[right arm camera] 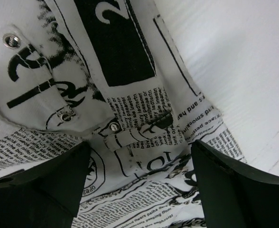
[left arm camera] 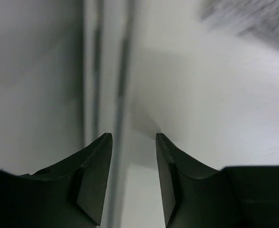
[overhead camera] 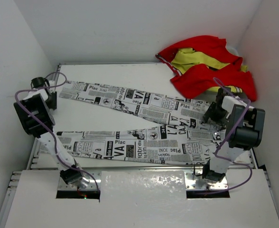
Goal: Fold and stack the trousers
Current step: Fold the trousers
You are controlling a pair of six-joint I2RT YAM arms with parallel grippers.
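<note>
The left arm bends low at the left edge of the smooth white table [overhead camera: 111, 73], left pincer [left arm camera: 134, 137] spread. The right arm leans down, right pincer [right arm camera: 139, 147] spread over the waistband of the soft white newspaper-print trousers [overhead camera: 125, 149], lying flat across the table.

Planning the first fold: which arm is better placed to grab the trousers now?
Right. The right gripper, open, sits over the trousers' waist; the left gripper, also open, has only bare table between its fingers.
</note>
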